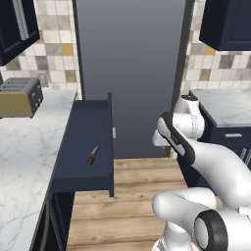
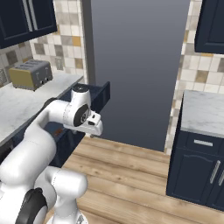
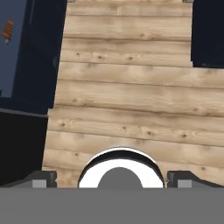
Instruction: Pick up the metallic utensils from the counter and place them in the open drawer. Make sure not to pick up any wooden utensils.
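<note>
One metallic utensil point(image 1: 93, 155), with a brown handle and a grey metal end, lies inside the open drawer point(image 1: 83, 127), a shallow navy box pulled out from under the worktop. In the hand view its brown handle point(image 3: 7, 30) shows at the top left inside the drawer point(image 3: 13, 61). My gripper point(image 3: 113, 180) hangs over the wooden floor to the right of the drawer, and its fingertips point(image 3: 43, 178) stand wide apart with nothing between them. The hand point(image 2: 91, 123) sits just beside the drawer's front panel point(image 2: 104, 94). The wooden utensils are out of view.
A yellowish toaster point(image 1: 19, 96) stands on the marble worktop point(image 1: 24, 162) left of the drawer. A navy cabinet point(image 2: 199, 170) with a marble top is at the right. Plank floor point(image 2: 131, 175) lies between them, and a tall grey panel point(image 1: 130, 68) stands behind.
</note>
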Tool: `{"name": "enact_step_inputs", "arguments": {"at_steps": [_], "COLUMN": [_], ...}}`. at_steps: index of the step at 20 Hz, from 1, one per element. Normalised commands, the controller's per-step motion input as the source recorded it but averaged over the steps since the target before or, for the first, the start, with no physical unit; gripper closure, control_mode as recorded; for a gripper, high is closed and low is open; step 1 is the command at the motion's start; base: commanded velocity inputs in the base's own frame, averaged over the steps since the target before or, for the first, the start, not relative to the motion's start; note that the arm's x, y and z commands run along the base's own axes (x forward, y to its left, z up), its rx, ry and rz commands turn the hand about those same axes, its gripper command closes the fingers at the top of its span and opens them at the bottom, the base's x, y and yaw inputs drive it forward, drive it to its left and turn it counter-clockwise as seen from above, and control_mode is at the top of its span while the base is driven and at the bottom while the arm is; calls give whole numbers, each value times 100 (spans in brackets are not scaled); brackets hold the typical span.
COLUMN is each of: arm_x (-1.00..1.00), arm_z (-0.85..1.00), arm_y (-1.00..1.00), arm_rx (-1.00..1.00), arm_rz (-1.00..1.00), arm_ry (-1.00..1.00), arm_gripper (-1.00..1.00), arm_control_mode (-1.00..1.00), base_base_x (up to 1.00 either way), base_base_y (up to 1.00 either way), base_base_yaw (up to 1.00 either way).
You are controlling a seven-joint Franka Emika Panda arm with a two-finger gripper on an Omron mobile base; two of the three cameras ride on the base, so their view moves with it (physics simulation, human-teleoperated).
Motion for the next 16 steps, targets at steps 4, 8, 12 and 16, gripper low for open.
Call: {"name": "enact_step_inputs", "arguments": {"at_steps": [4, 8, 12, 16], "arm_x": [-19, 0, 0, 0], "arm_z": [0, 0, 0, 0], "arm_y": [0, 0, 0, 0], "arm_rx": [0, 0, 0, 0], "arm_rz": [-1, 0, 0, 0], "arm_ry": [0, 0, 0, 0], "arm_gripper": [-100, -100, -100, -100], "arm_control_mode": [100, 100, 100, 100], "base_base_x": [-32, -90, -100, -100], "base_base_y": [0, 0, 0, -3], "base_base_yaw": [-3, -10, -16, -21]}}
